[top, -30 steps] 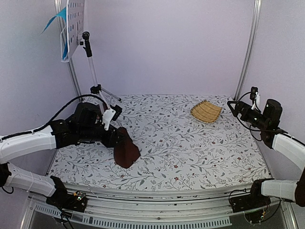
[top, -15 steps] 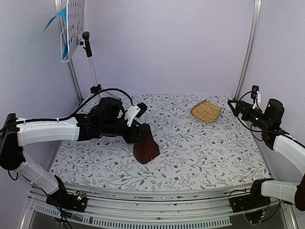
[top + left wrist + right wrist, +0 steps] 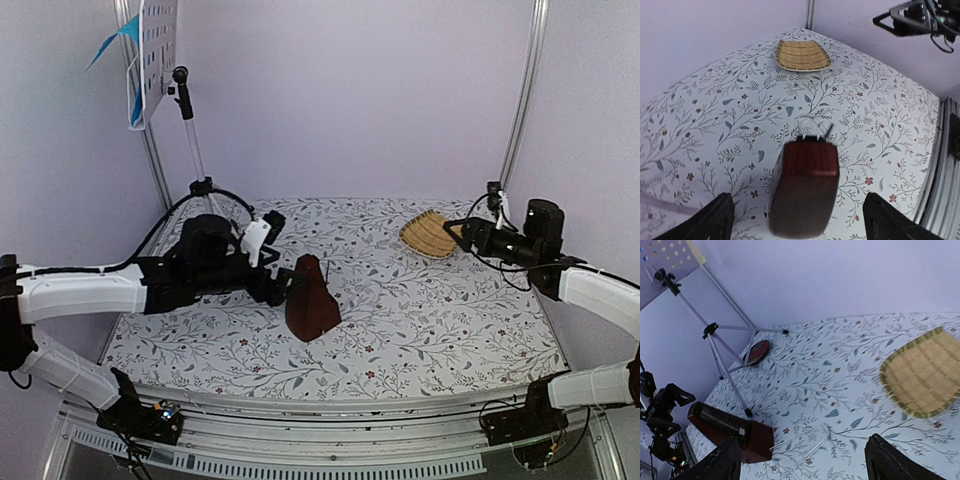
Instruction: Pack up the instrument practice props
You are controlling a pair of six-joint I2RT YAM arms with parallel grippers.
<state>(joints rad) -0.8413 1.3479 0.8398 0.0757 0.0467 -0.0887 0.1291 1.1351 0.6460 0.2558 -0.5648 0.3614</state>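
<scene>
Clearly upright, the dark brown pyramid metronome (image 3: 311, 300) stands on floral cloth (image 3: 420, 320).

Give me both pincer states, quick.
Left pincer: open, holding nothing; the metronome stands ungripped before it.
Right pincer: open, holding nothing.

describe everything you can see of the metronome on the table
The metronome is a dark reddish-brown pyramid, glossy and wood-like, standing upright on the floral table cover, left of centre. One face carries a ticked scale, and a thin rod sticks up by its tip. The left gripper is open, with a finger on either side of it, seemingly not touching.
</scene>
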